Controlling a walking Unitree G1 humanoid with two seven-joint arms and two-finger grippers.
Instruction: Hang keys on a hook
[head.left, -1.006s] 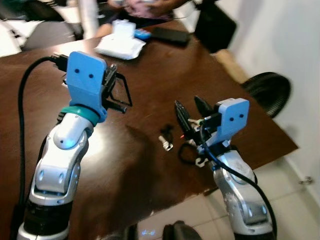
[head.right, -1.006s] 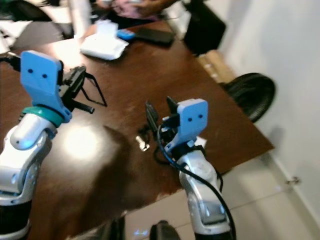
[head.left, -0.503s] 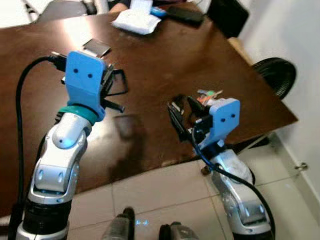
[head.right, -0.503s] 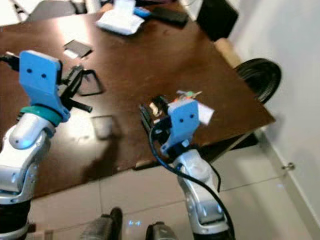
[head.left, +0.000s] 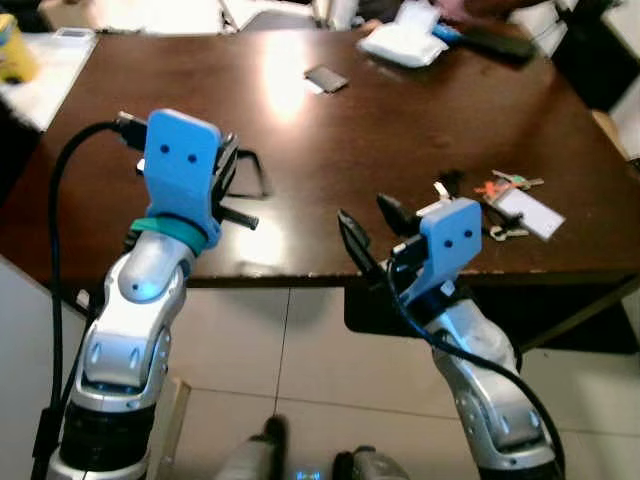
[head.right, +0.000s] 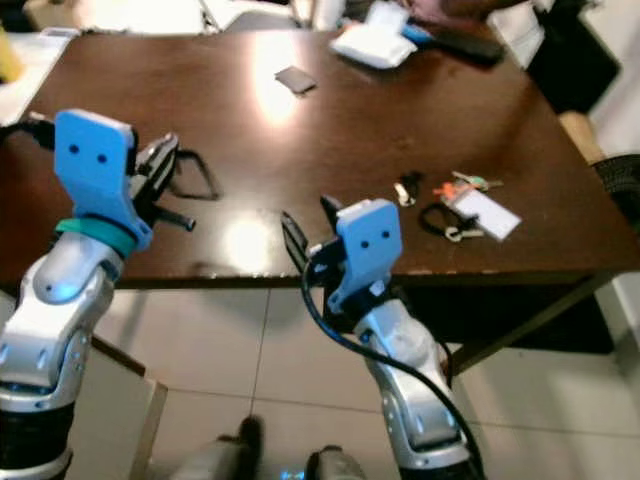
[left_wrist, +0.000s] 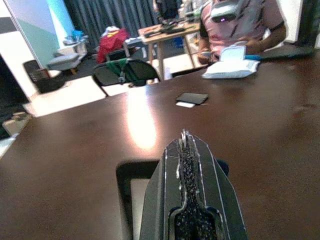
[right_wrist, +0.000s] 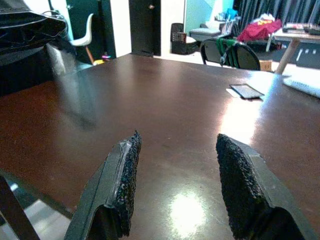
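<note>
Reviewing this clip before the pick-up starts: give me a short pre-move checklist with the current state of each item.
1. Keys located: ok. The keys lie on the brown table near its right edge, beside a white card.
2. Right gripper ready to grasp: ok. The right gripper is open and holds nothing.
3. Right gripper at the keys: not ok. It hangs at the table's near edge, apart from them.
4. Left gripper free: not ok. The left gripper is shut on a black frame, above the table.
5. Hook located: cannot tell.
6. Person at the far side away from the keys: ok.
</note>
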